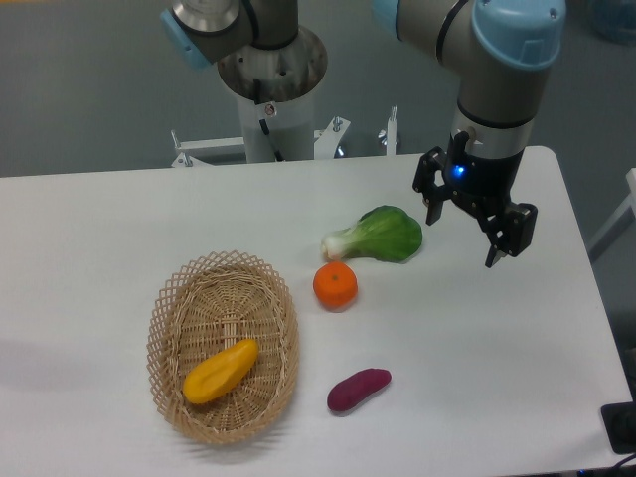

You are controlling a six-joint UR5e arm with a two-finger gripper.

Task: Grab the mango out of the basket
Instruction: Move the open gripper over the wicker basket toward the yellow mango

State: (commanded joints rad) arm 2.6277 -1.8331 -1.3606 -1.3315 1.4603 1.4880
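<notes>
The mango [220, 372] is a yellow-orange elongated fruit lying inside the oval wicker basket [171, 298] at the front left of the table. My gripper [464, 240] hangs above the table at the back right, far from the basket. Its two black fingers are spread apart and hold nothing. It is just right of the green leafy vegetable.
A bok choy [381, 236] lies mid-table, a round orange [335, 285] just below it, and a purple sweet potato [358, 389] to the right of the basket. The robot's base column [270, 99] stands behind the table's far edge.
</notes>
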